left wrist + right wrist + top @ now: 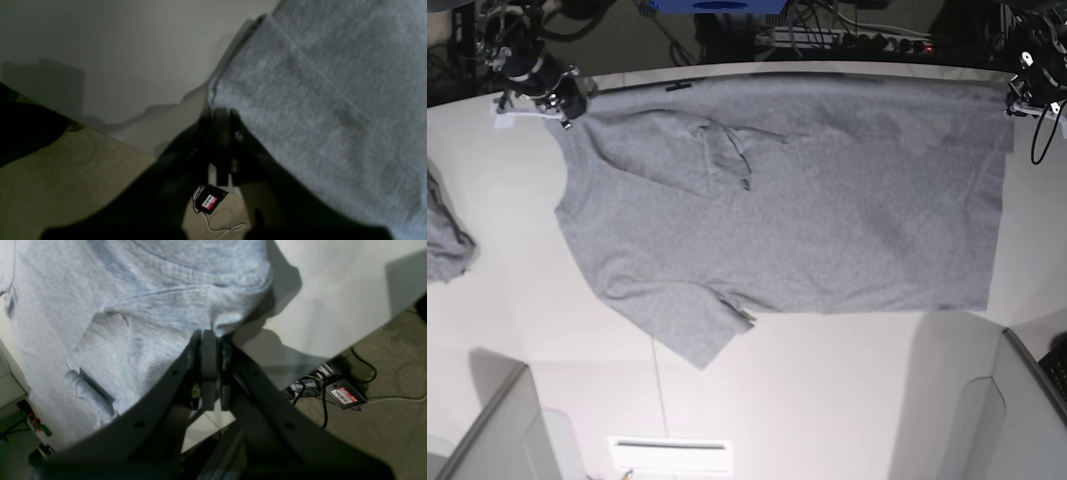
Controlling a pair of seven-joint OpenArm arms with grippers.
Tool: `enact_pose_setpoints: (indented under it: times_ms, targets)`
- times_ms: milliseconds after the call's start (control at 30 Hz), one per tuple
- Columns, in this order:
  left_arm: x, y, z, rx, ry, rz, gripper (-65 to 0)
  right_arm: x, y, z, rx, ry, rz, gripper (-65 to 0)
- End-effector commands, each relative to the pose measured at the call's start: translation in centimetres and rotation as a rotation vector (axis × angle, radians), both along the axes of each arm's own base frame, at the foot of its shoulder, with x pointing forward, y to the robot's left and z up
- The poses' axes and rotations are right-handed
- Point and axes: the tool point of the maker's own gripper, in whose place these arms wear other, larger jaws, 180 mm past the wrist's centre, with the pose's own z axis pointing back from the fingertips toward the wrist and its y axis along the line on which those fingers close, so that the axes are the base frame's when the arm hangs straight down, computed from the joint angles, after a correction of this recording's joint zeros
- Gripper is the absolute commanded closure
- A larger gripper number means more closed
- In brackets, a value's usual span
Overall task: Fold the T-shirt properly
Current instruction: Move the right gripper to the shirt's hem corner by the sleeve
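The heather-grey T-shirt [807, 210] lies spread on the white table [827, 400], plain side up, with its hem to the right and one sleeve [692, 330] pointing to the front. My right gripper [560, 100] is at the shirt's far left corner. In the right wrist view it [211, 335] is shut on a fold of the shirt's edge [227, 321]. My left gripper [1017, 103] is at the far right hem corner. In the left wrist view it [220, 113] is shut on the shirt's corner [217, 93]. No lettering shows.
A small bunched scrap of grey cloth [442, 240] lies at the table's left edge. A white label [670, 455] sits at the front edge between two grey panels [497, 430] [1017, 400]. Cables and a power strip [847, 38] run behind the table's far edge.
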Motion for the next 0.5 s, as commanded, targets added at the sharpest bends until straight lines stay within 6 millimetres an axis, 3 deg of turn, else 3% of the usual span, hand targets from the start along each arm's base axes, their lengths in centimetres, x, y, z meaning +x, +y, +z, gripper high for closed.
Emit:
enact_pose_setpoints:
  times_ms: [0,300,400,467]
  targets:
    - [0.6,1.0,1.2,0.039,-0.026,-0.005,0.0,0.1,-0.4,0.5,-0.019,-0.014,0.005,0.0]
    - [0.4,1.0,1.1,0.036,-0.02,-0.005,0.0,0.0,-0.7,0.6,-0.022,-0.017,-0.002,-0.8]
    - [0.3,1.0,1.1,0.038,-0.019,-0.005,0.0,0.3,-0.6,1.2,-0.032,-0.035,0.004,-21.2]
    - [0.3,1.0,1.1,0.037,-0.019,-0.004,-10.4,0.4,-0.6,1.7,-0.04,-0.048,0.009,-24.6]
